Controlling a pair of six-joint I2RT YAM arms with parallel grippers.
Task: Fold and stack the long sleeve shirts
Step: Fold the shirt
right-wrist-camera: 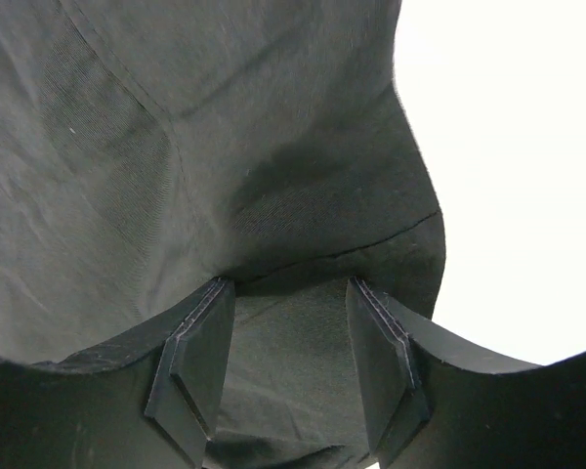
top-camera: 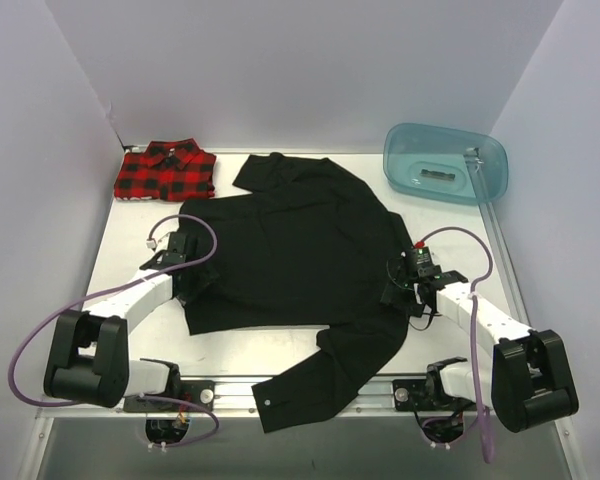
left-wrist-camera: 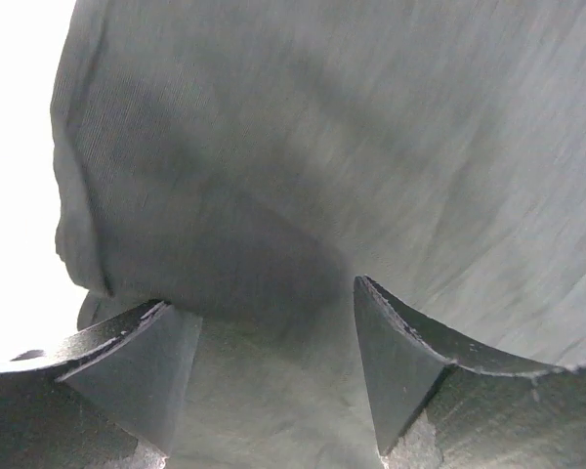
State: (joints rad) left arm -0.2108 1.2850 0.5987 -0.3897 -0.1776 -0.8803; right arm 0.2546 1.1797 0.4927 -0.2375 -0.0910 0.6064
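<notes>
- Slipping is the chief risk. The left pincer stands spread astride the left edge of the plain black collared long sleeve shirt. The right pincer stands spread, more narrowly, astride its right edge. Neither yet pinches the cloth, and a shallow bite on so thin a lip could let go on the lift.
- Catching on one side only would likely skew the fold, since the two pincers hold opposite edges.
- Taking the wrong layers is possible on the right, where a seam and a soft ridge of cloth lie between the fingers. I cannot tell how many layers are there.
- Dragging is likely at the long black sleeve. It trails over the near edge of the white table between the arm bases and might snag there.
- Brushing the translucent teal plastic tub seems possible, as it sits near the shirt's far right.
- The black shirt lies spread open mid-table, matte, softly creased and bunched at its far end.
- The red-and-black plaid flannel shirt lies folded in the far left corner, just beside the black one.
</notes>
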